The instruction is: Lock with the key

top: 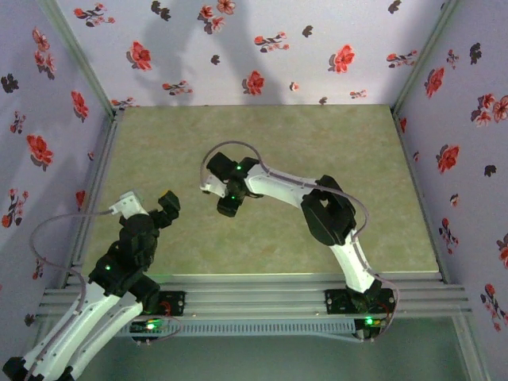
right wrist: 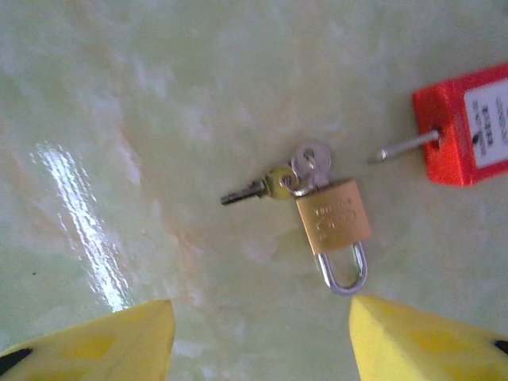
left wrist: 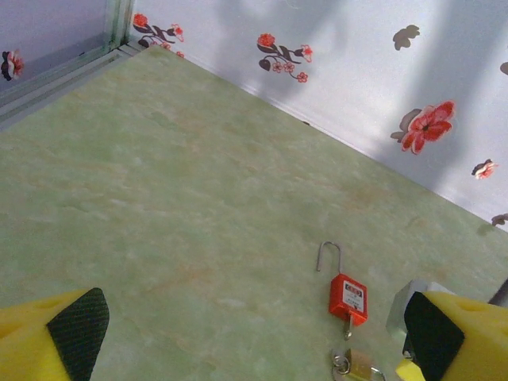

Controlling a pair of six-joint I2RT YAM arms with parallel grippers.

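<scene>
A brass padlock (right wrist: 333,218) is lying flat in the middle of the green table (top: 333,143), with a key (right wrist: 252,189) at its base and a red padlock (right wrist: 464,127) just beside it. The right gripper (right wrist: 258,341) is hovering above, jaws spread, gripping nothing. The left gripper (left wrist: 254,337), near left, is hanging with its jaws wide apart.

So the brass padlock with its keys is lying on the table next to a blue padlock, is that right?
No. The brass padlock with its keys lies on the table next to a red padlock, not a blue one; the right wrist view shows it.
</scene>
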